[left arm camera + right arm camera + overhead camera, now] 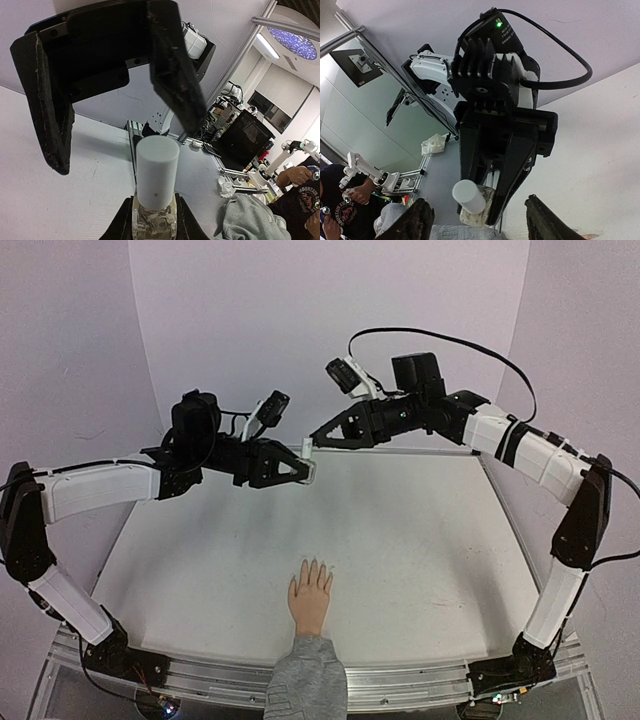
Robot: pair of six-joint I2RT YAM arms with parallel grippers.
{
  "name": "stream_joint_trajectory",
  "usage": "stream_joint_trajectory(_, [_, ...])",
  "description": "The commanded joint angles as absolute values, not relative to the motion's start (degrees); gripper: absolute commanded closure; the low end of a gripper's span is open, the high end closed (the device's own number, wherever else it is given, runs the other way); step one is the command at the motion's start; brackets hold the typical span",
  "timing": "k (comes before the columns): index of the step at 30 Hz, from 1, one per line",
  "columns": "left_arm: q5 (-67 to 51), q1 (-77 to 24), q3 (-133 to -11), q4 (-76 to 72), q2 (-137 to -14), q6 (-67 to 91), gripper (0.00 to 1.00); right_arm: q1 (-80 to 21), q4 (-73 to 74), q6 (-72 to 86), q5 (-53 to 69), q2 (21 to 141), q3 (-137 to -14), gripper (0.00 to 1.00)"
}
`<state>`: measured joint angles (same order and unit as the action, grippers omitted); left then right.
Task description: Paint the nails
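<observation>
A small flesh-coloured hand (310,598) with a grey sleeve cuff (305,678) lies palm down at the table's near edge. Its tiny pale nails (314,566) point toward the far side. My left gripper (304,471) is raised above the table's far middle, shut on a small clear bottle (154,217) with a white cylindrical cap (157,169). My right gripper (312,442) faces it, open, its black fingers (175,75) spread on either side just beyond the cap. The right wrist view shows the capped bottle (469,197) between my open fingertips (416,221).
The white table (420,540) has a metal rail (400,685) along its near edge. Both arms reach inward from the sides and meet high over the far middle. A purple backdrop surrounds the table.
</observation>
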<state>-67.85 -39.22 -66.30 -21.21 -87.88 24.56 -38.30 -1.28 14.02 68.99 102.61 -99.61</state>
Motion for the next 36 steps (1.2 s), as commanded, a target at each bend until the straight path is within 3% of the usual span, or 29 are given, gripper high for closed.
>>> stream_joint_trajectory(1, [-71.73, -39.54, -70.11, -23.03, -88.38, 25.84, 1.0, -38.83, -5.82, 16.9, 72.31, 104.76, -102.92, 0.41])
stream_joint_trajectory(7, [-72.34, -39.81, -70.35, -23.03, -89.24, 25.93, 1.0, -40.98, -6.1, 18.24, 74.23, 107.93, -106.52, 0.46])
stream_joint_trajectory(21, [-67.05, -39.56, -69.1, -23.12, -87.71, 24.14, 1.0, -42.0, -7.12, 16.81, 73.02, 103.49, -100.2, 0.99])
stream_joint_trajectory(26, [-55.5, -39.23, -67.45, -22.88, -85.48, 22.84, 1.0, -42.79, -7.47, 15.12, 63.57, 99.89, -93.55, 1.0])
stream_joint_trajectory(30, [-32.15, -39.18, -66.7, -17.03, -83.33, 15.31, 1.0, -44.91, -6.71, 16.89, 46.42, 99.15, -90.54, 1.0])
stream_joint_trajectory(34, [-3.55, -42.22, -67.95, -15.81, -85.56, 5.76, 1.0, -53.16, 3.99, 23.35, -1.96, 101.22, -94.47, 1.0])
stream_joint_trajectory(36, [3.26, -44.25, -71.02, -15.91, -88.59, 1.6, 1.0, -56.0, 6.97, 27.87, -14.28, 104.23, -98.5, 1.0])
